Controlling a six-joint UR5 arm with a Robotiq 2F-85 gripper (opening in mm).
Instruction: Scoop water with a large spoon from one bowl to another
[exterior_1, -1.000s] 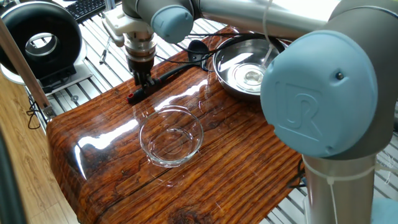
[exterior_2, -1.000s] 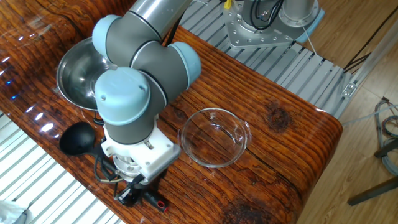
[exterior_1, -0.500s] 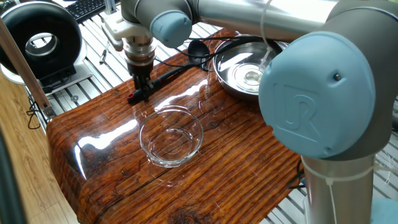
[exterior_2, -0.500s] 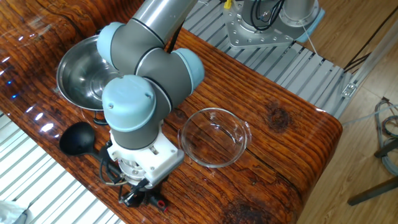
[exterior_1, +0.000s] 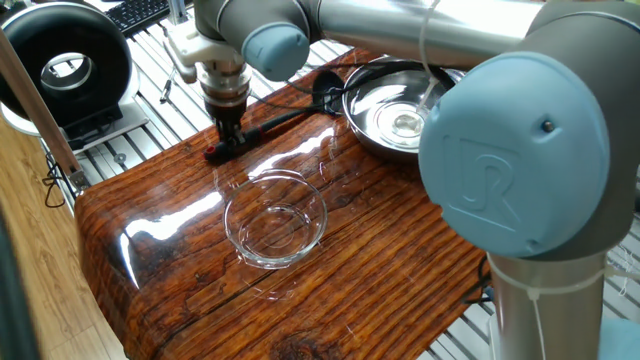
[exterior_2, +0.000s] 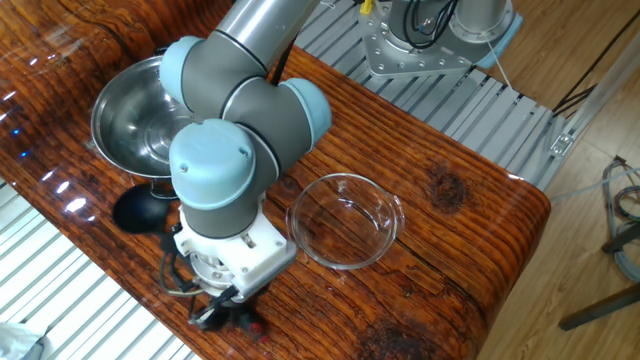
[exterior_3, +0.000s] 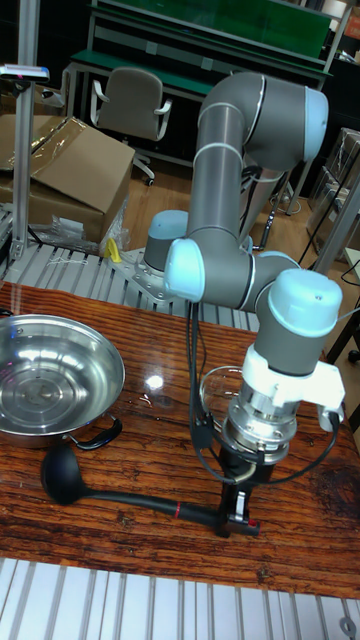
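While my gripper (exterior_3: 238, 511) is clamping the ladle (exterior_3: 120, 490) near its red tip, I am judging it stiff, light, cup-heavy.

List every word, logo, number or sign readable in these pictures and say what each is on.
"UR": raised logo on the light blue cap of the robot arm's nearest joint, seen in one fixed view.
Keyboard at the top edge of that view: keys too small to read.
Steel bowl, glass bowl and ladle: no markings visible.
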